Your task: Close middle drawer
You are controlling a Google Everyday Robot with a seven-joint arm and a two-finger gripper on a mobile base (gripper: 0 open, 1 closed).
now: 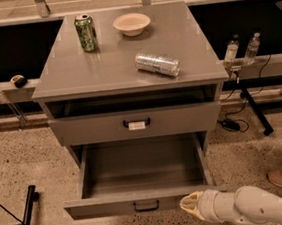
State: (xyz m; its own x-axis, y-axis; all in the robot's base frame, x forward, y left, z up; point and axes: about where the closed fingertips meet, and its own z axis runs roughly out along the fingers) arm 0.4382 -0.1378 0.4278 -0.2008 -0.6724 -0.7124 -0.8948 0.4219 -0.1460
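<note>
The middle drawer [140, 172] of the grey cabinet is pulled far out. It is a wide, empty grey tray, and its plain front [105, 206] carries a small black handle [146, 205]. My gripper [190, 206] is at the bottom of the view, at the right end of the drawer front and about level with the handle. It touches or nearly touches the front panel. My white arm [251, 208] comes in from the lower right. The lowest drawer is hidden under the open one.
The top drawer [134, 123], with a white label on its handle, sits just above. On the cabinet top [66, 72] are a green can [86, 33], a white bowl [131, 23] and a silver can lying on its side [157, 64]. A black pole [25, 219] leans at the lower left. Two bottles [240, 50] and cables are at the right.
</note>
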